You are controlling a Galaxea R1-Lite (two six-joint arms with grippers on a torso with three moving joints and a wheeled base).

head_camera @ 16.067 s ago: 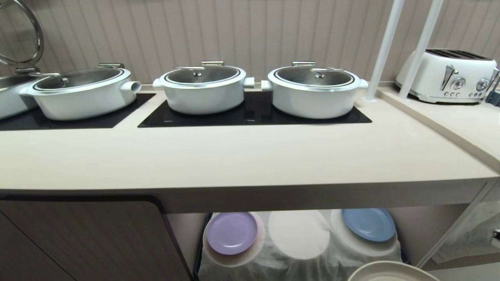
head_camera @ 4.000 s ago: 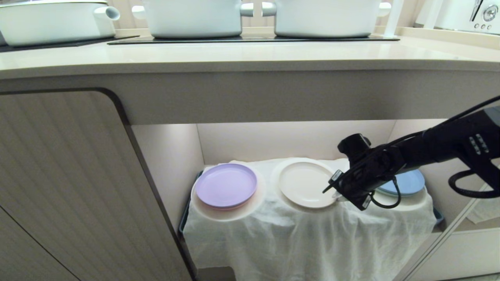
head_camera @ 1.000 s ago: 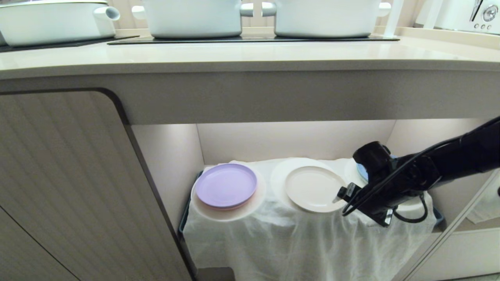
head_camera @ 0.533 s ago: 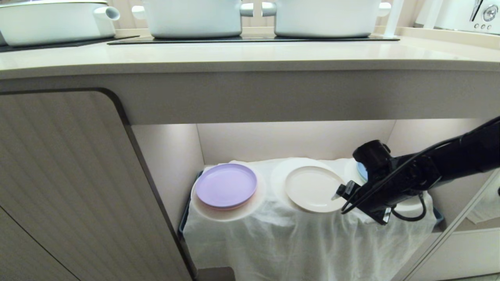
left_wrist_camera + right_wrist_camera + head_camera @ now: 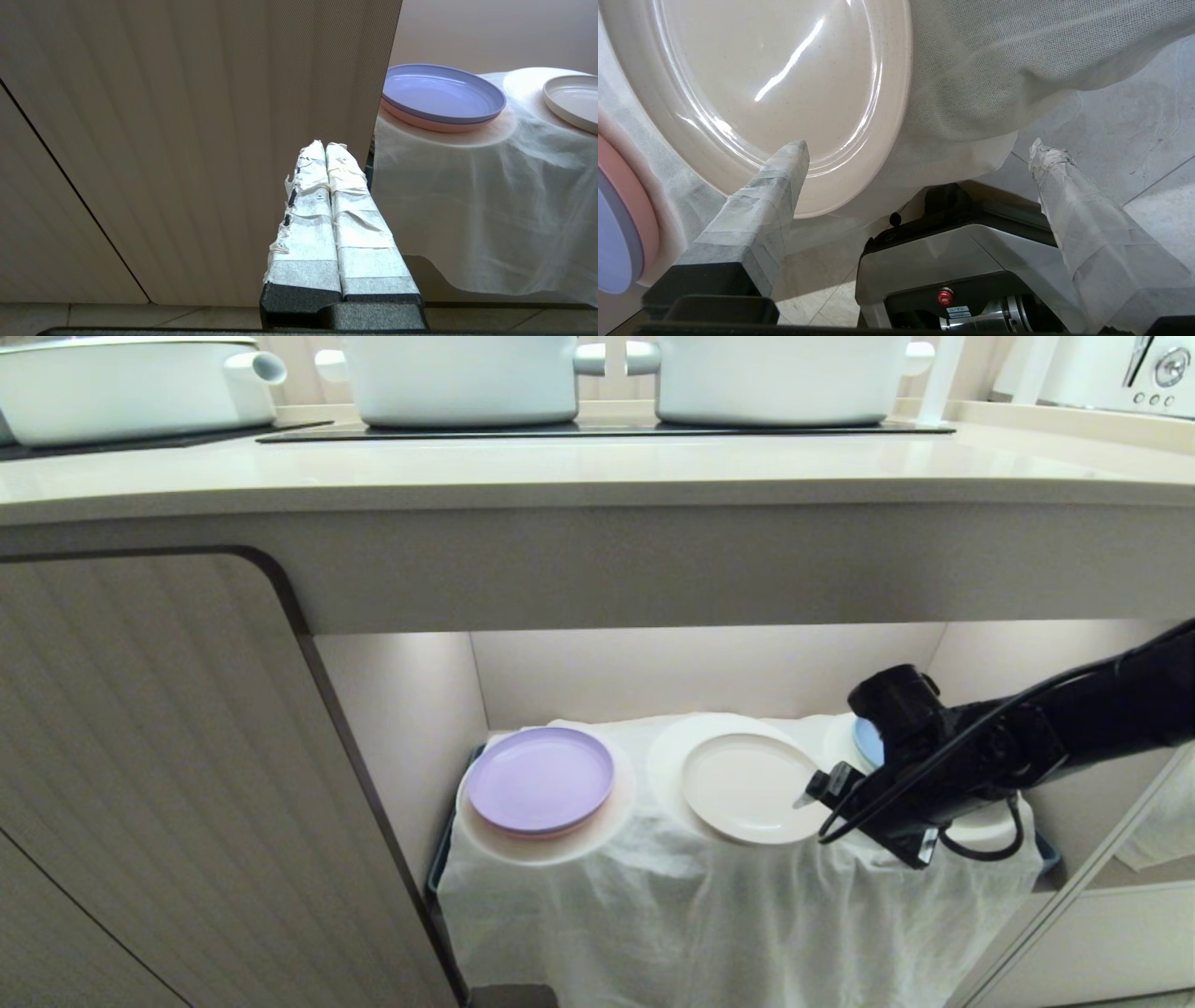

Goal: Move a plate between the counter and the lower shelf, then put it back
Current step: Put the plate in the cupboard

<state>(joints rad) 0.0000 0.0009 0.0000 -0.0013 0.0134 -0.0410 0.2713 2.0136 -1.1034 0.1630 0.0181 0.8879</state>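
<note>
plate [image 5: 747, 787] on lower shelf [image 5: 709, 672] between two other plates [image 5: 540, 779], below counter [image 5: 597, 467], pots [image 5: 457, 378] on counter

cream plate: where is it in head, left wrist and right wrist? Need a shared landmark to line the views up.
Head: the plate lies on the middle pad of the lower shelf, just ahead of the open right gripper.
Left wrist: only part of it shows, at the picture's right edge.
Right wrist: it fills the upper left.
Shared landmark: the white cloth under it.
</note>
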